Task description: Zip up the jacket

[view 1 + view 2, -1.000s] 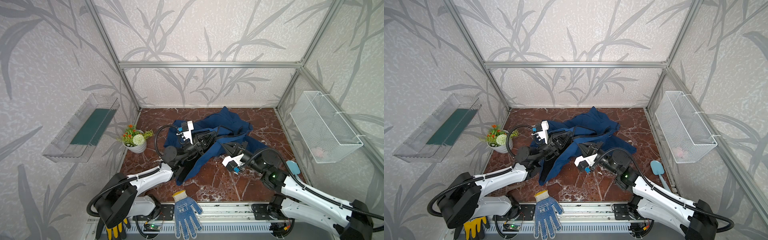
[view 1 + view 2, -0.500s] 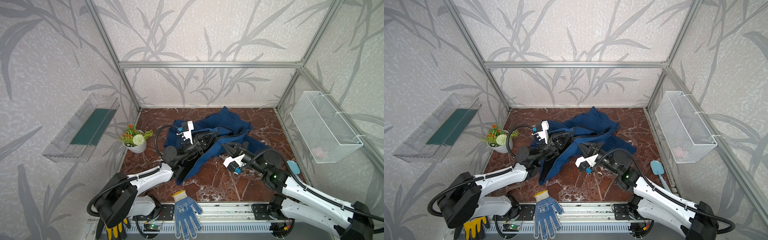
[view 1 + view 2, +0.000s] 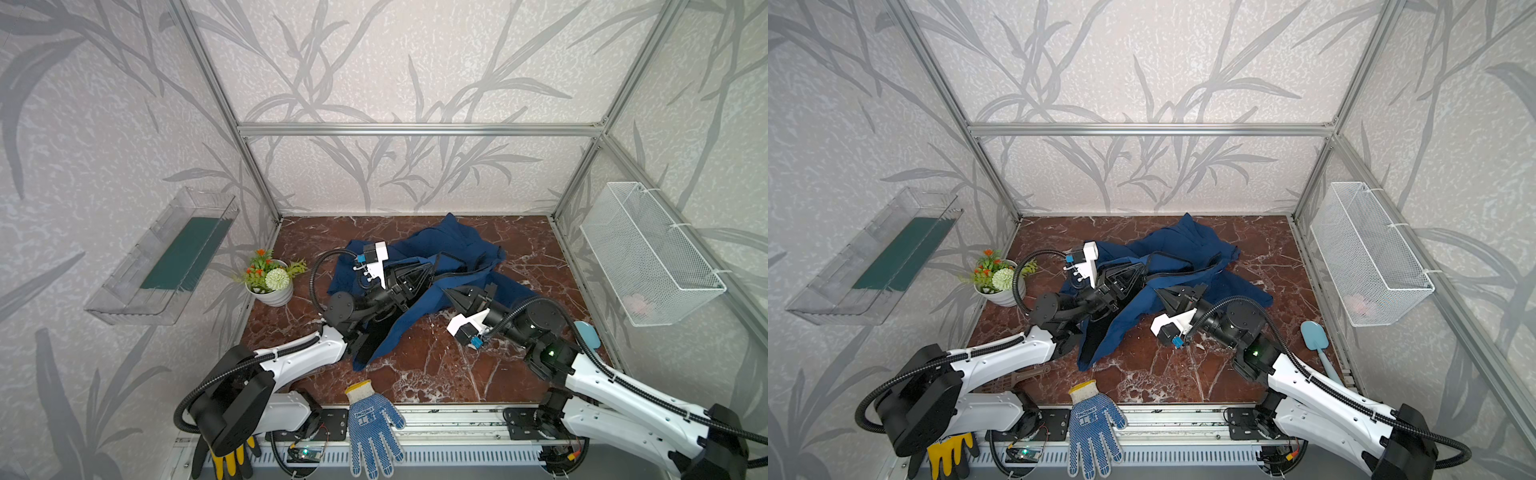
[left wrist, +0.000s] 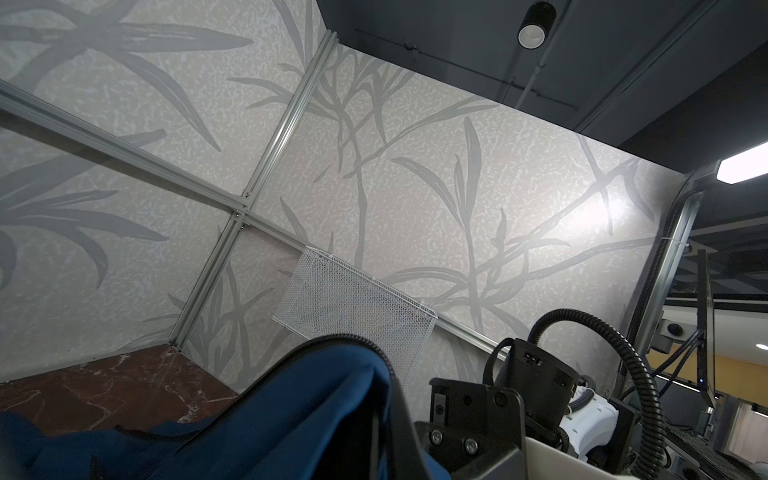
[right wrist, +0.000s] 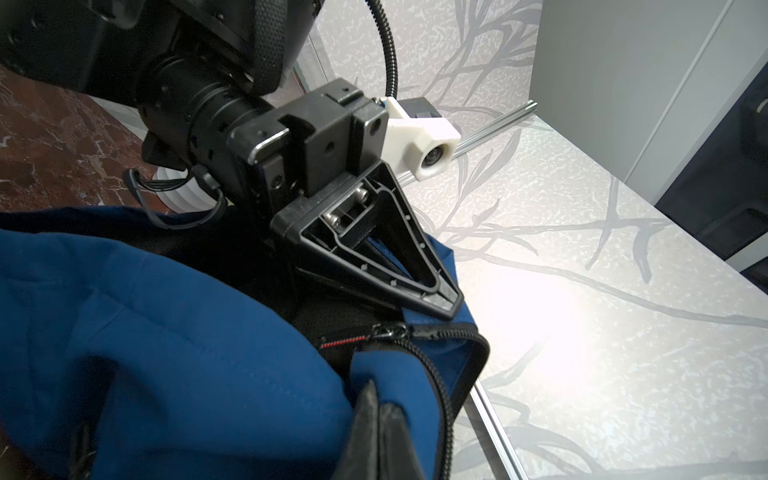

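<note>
Red-brown marble tabletop [image 3: 415, 374], booth with leaf-print walls. Navy jacket [image 3: 453, 245] lies crumpled mid-tabletop toward the back, one flap trailing toward the front; visible in both top views [image 3: 1183, 245]. Left tool [image 3: 430, 269] is closed, pinching a raised fold of the jacket. In the right wrist view its tip sits on blue fabric just beside the dark zipper [image 5: 442, 399]. Right tool [image 3: 448, 291] is closed as well, gripping jacket cloth by the zipper edge. The two tools are near each other, not touching.

Potted plant [image 3: 270, 282] at the left tabletop edge. Dotted work glove [image 3: 372, 432] lies over the front rail. Yellow glove [image 3: 228, 457] is under the left arm base. Wire basket [image 3: 648, 257] on the right wall, clear tray [image 3: 166, 257] on the left wall. Blue spatula [image 3: 1316, 336] near the right edge.
</note>
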Controlling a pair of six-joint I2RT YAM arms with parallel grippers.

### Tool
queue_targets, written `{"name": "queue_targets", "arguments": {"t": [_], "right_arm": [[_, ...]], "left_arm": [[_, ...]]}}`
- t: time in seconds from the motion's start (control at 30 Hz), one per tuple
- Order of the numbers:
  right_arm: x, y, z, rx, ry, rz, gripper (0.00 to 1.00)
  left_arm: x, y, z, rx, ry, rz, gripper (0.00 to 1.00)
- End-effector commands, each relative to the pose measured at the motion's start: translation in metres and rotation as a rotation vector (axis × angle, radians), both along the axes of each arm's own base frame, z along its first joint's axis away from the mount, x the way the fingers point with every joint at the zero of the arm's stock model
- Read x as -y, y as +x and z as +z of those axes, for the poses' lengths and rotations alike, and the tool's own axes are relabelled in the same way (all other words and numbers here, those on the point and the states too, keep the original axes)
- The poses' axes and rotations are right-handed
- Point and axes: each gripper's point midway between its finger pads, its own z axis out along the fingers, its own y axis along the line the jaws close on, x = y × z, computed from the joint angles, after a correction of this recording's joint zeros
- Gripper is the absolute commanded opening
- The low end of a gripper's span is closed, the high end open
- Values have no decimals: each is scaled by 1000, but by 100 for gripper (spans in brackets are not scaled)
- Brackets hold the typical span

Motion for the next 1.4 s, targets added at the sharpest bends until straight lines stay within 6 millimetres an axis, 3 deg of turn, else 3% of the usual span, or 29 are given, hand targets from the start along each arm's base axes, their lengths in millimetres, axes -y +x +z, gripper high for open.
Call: {"name": "queue_targets", "arguments": {"t": [0.0,1.37], "right_arm": [[4,-7,38,61,82,20,0],[12,-6,45,50,128,14,0]], "left_arm": [[-3,-11,23,72,-50,-24,0],[-4,-9,22,61,-52,-16,0]]}}
